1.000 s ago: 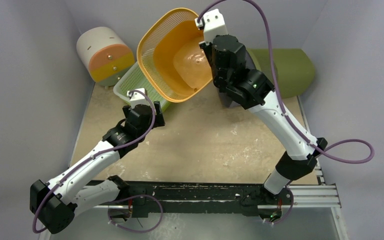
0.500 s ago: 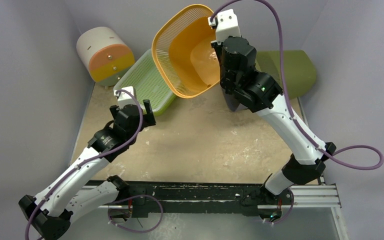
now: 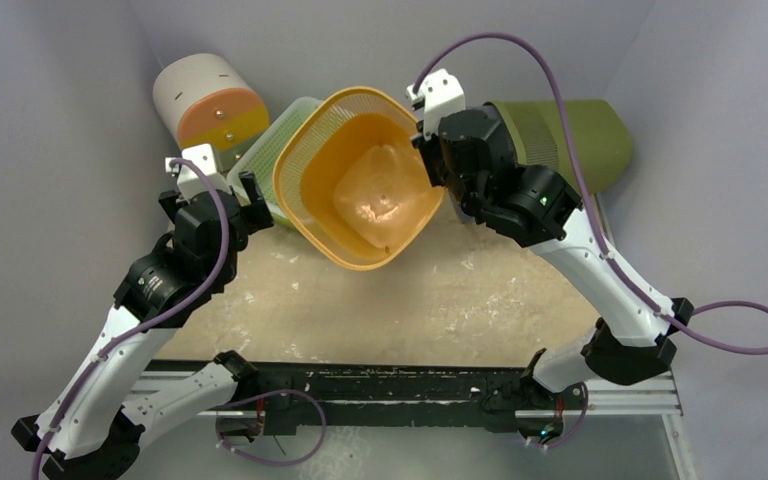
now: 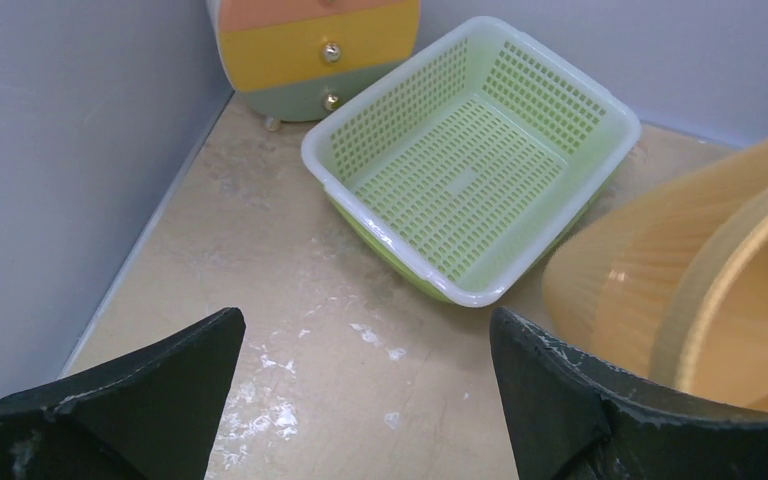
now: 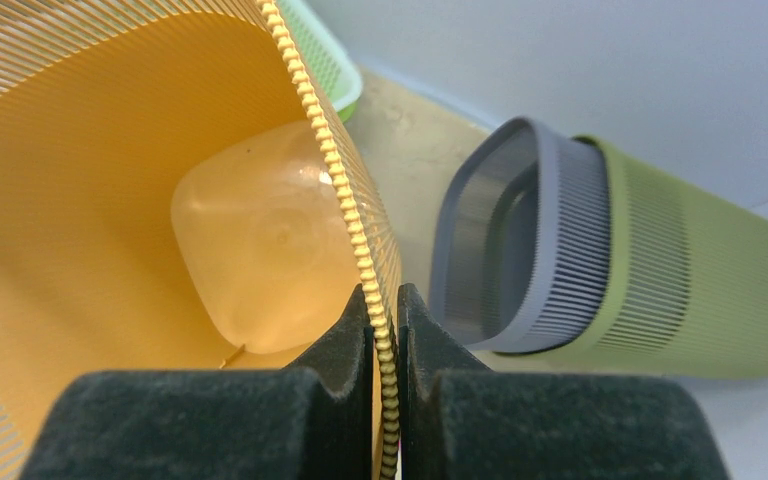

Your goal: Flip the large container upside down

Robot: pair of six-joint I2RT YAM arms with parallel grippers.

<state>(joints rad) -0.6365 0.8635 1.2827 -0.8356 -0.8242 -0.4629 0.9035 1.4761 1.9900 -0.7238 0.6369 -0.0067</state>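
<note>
Orange basket tilts between green basket and olive bin.

My table is beige and speckled, scuffed white in patches. In its far-left corner stands a small drawer unit, banded orange, yellow and green. Just beside it, along the far edge, sits a pale green mesh basket, open side up. An olive bin with a grey bin nested in it lies on its side in the far-right corner. The orange basket is held clear of the table.
</note>
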